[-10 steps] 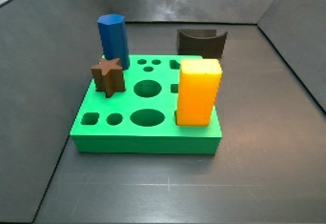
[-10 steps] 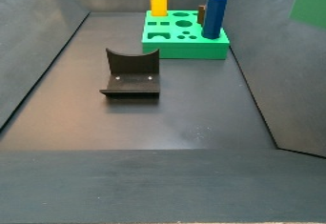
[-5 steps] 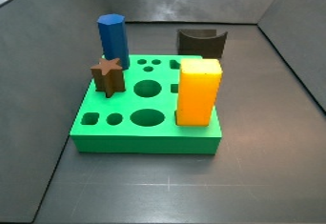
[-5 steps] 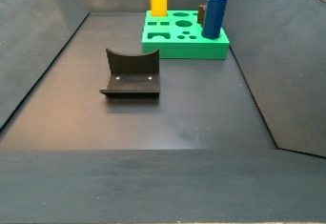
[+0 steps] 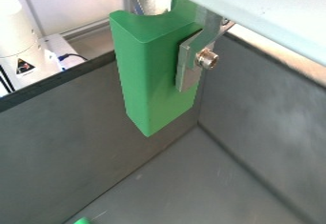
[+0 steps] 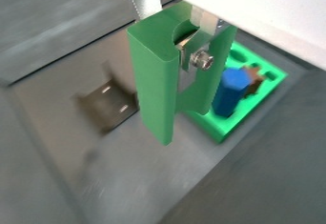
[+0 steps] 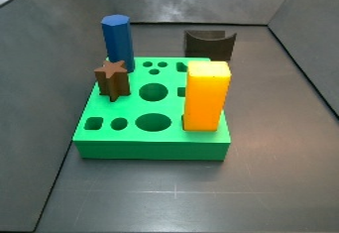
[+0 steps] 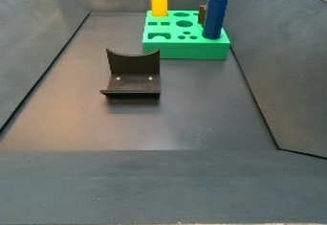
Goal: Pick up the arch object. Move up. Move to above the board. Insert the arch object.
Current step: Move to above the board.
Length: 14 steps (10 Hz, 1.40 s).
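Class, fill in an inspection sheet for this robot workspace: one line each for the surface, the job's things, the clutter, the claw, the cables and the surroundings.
Surface: dark grey floor, bare apart from the items below.
Job's things: dark arch block on the floor, apart from the board; bright green square board with shaped holes on the floor.
Clutter: blue prism, brown star piece and orange block standing in the board.
Claw: claw seen only in the wrist views, shut and empty, well above the floor.
Cables: a blue one by the white equipment outside.
Surroundings: dark grey walls; white equipment outside.
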### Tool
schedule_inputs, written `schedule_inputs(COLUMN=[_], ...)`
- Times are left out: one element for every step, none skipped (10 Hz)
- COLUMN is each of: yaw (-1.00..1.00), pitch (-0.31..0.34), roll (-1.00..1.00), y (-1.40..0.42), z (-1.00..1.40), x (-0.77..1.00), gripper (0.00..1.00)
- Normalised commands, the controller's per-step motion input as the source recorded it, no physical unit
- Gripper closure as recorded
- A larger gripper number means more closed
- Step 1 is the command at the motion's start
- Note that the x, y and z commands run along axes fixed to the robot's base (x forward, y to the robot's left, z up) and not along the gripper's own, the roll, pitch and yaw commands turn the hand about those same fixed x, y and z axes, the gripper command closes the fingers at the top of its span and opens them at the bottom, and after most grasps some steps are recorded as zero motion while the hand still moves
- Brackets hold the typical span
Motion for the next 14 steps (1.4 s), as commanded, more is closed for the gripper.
schedule_inputs(yaw=[-0.41, -0.2, -0.08, -0.04, -0.02, -0.01, 0.0, 0.0, 0.0, 0.0, 0.01, 0.01, 0.01, 0.01], pitch=[0.159, 0.158, 0.137, 0.132, 0.13, 0.13, 0.127, 0.132, 0.137, 0.145, 0.142, 0.144, 0.14, 0.109], roll=[-0.14, -0.1, -0.06, -0.02, -0.01, -0.02, -0.01, 0.0, -0.01, 0.01, 0.02, 0.05, 0.06, 0.06], y=[-1.0, -1.0, -1.0, -1.0, -1.0, -1.0, -1.0, -1.0, -1.0, -1.0, -1.0, -0.63, -0.45, -0.23], z=[0.03, 0.03, 0.03, 0.04, 0.04, 0.04, 0.05, 0.05, 0.06, 0.06, 0.07, 0.05, 0.04, 0.04], x=[0.37, 0.38, 0.39, 0.39, 0.4, 0.41, 0.41, 0.42, 0.44, 0.46, 0.48, 0.35, 0.27, 0.16], gripper=[1.0, 1.0, 1.0, 1.0, 1.0, 1.0, 1.0, 1.0, 1.0, 1.0, 1.0, 1.0, 1.0, 1.0])
